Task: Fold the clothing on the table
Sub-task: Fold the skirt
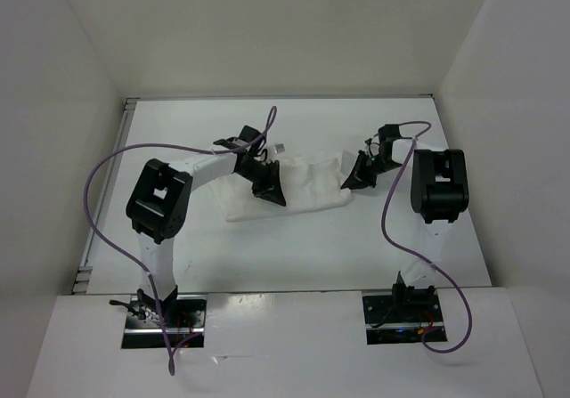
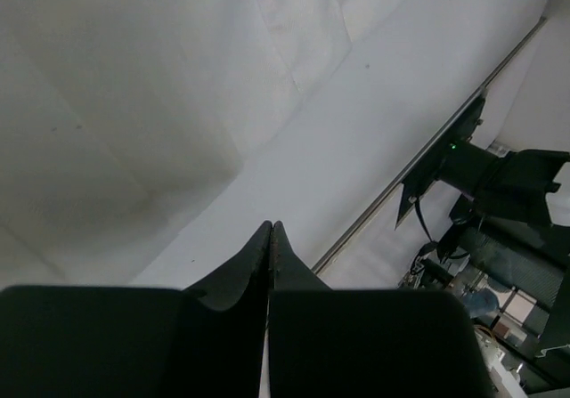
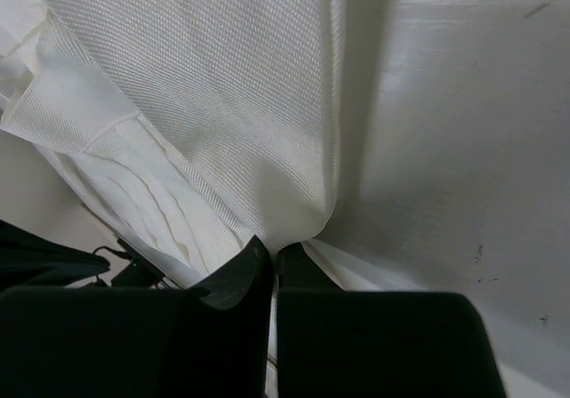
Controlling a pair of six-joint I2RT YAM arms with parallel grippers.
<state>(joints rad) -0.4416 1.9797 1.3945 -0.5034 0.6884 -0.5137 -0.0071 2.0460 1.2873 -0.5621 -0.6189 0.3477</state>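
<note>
The clothing (image 1: 307, 184) is a crumpled white strip lying across the middle of the table (image 1: 294, 247). At its right end, my right gripper (image 1: 353, 182) is shut on a fold of the woven cloth (image 3: 223, 86); the fabric bunches into the tips of the right gripper (image 3: 276, 248). My left gripper (image 1: 270, 193) is above the left part of the garment. In the left wrist view the left gripper (image 2: 271, 225) is shut tip to tip, with no cloth showing between the tips. Shadowed, creased fabric (image 2: 107, 131) lies just beyond, to the left.
White upright walls (image 1: 71, 104) enclose the table on three sides. A metal rail (image 1: 107, 202) runs along the table's left edge. Purple cables (image 1: 98, 175) loop off both arms. The right arm's base (image 1: 401, 309) and the left arm's base (image 1: 165, 313) sit at the near edge.
</note>
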